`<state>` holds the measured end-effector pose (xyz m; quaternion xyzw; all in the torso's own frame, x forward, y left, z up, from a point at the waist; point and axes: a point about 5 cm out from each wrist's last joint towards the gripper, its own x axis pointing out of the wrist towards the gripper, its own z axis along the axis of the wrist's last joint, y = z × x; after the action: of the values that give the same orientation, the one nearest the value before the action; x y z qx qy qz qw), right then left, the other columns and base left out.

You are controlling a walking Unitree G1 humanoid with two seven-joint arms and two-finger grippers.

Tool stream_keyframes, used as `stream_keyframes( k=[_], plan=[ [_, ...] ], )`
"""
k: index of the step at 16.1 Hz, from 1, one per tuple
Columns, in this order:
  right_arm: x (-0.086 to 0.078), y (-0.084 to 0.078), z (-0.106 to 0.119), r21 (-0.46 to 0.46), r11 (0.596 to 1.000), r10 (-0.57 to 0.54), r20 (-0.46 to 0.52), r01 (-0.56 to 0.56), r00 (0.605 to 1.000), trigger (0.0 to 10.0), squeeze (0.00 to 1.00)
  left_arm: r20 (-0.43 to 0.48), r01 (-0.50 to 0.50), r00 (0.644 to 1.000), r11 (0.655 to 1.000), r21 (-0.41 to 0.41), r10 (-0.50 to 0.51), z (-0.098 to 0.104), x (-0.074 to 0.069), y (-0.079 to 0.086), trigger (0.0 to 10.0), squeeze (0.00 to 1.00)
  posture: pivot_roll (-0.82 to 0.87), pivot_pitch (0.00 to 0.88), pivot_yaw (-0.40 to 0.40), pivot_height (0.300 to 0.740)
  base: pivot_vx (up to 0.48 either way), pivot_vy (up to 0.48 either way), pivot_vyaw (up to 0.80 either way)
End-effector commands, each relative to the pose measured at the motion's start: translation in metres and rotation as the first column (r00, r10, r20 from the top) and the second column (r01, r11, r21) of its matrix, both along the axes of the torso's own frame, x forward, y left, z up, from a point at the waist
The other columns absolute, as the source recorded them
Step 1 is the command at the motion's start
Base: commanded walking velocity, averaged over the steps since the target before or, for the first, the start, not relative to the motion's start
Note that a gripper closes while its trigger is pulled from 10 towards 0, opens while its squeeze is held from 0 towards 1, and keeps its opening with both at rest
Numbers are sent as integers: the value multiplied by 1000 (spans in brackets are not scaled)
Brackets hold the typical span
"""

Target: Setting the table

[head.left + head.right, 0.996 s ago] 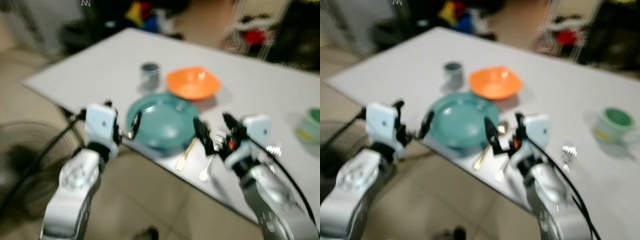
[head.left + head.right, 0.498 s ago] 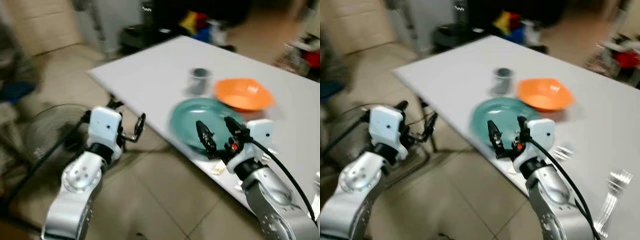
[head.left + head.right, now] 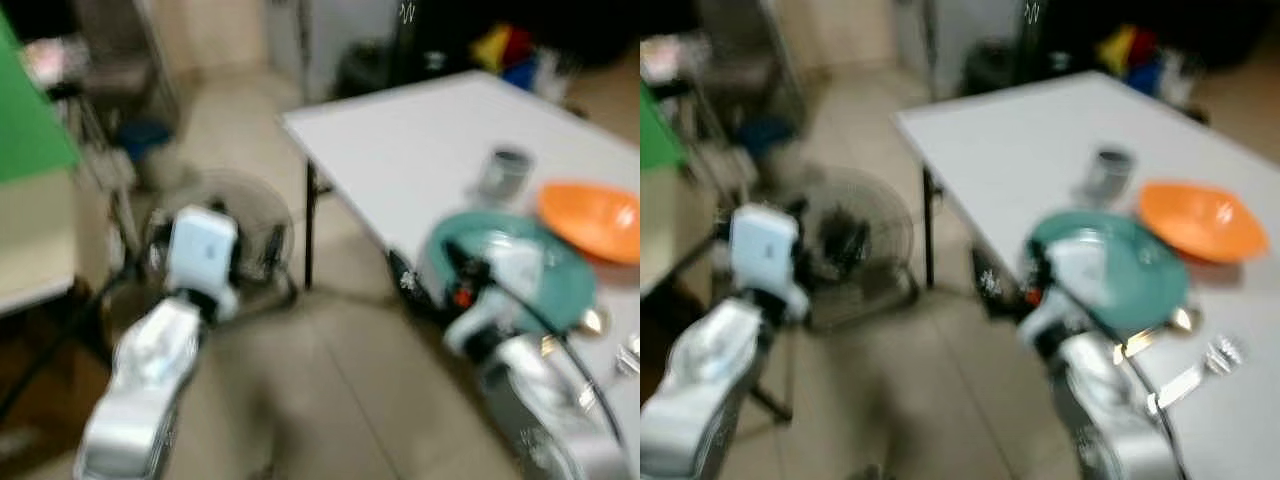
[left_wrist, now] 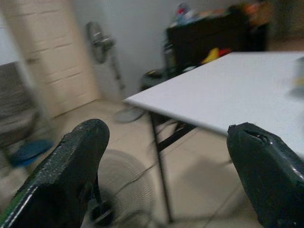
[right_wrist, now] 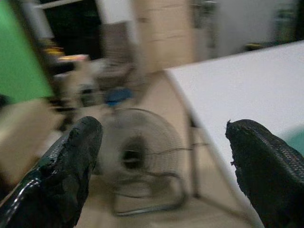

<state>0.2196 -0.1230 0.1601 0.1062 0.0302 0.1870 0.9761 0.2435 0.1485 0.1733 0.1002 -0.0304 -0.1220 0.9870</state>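
Your white counter (image 3: 1040,140) runs from 12 to 3 o'clock, carrying a teal plate (image 3: 1135,275) at its near edge, an orange bowl (image 3: 1200,220) just beyond it, a grey cup (image 3: 1107,172) toward 1 o'clock and blurred cutlery (image 3: 1175,380) at 4 o'clock. Both your left claw (image 4: 166,190) and right claw (image 5: 161,175) are spread wide and empty over the floor. A floor fan (image 3: 850,245) stands at 10 o'clock.

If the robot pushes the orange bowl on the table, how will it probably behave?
The orange bowl looks shallow and wide, so it should slide, not tip. It appears thin and plastic-like, probably light and rigid. The white table looks smooth, so even a gentle push may move it far.
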Motion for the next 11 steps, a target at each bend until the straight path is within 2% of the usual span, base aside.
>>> stream_keyframes(
  k=[1, 8, 11],
  plan=[
    [0, -4, 1, -13, 1000, -5, 4, 5, 1000, 10000, 1000, 12, 6, 1000, 1000, -9, -5, 3, 0, -3, 10000, 0, 49, 5, 15, 740, 0, 0, 800],
    [-1, 0, -1, -12, 999, 34, -10, -35, 999, 10000, 1000, 19, 14, 1000, 1000, -19, -14, 4, -2, -2, 10000, 0, 54, 8, 10, 740, 0, 0, 800],
    [-2, 2, -1, -12, 998, 54, -18, -54, 998, 10000, 1000, 17, 17, 1000, 1000, -21, -17, 4, -3, -2, 10000, 0, 57, 10, 8, 740, 294, 0, 800]
  ],
)
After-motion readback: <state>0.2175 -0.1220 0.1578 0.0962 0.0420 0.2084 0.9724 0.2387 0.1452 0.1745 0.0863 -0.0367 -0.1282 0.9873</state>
